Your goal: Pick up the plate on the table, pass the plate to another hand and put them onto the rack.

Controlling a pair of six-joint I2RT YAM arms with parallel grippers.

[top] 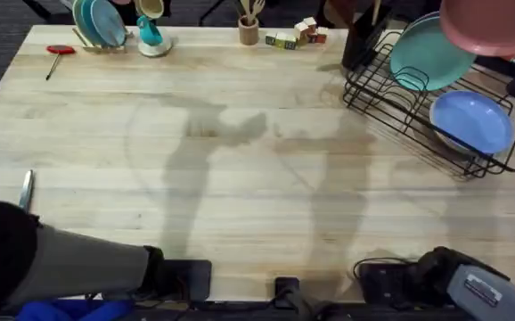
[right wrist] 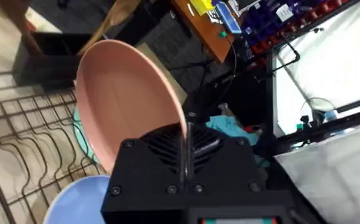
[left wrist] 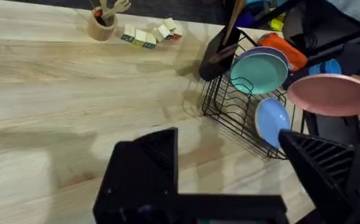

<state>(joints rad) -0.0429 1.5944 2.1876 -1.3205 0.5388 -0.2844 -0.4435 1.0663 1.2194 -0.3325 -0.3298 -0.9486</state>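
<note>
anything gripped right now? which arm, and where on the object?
The right gripper holds the pink plate by its rim, fingers shut on the edge, above the rack. The left gripper is open, holding nothing.

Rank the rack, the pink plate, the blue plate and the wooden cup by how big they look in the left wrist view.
1. Rack
2. Pink plate, held up nearer the camera, so its lead is unsure
3. Blue plate, partly hidden in the rack
4. Wooden cup
</note>
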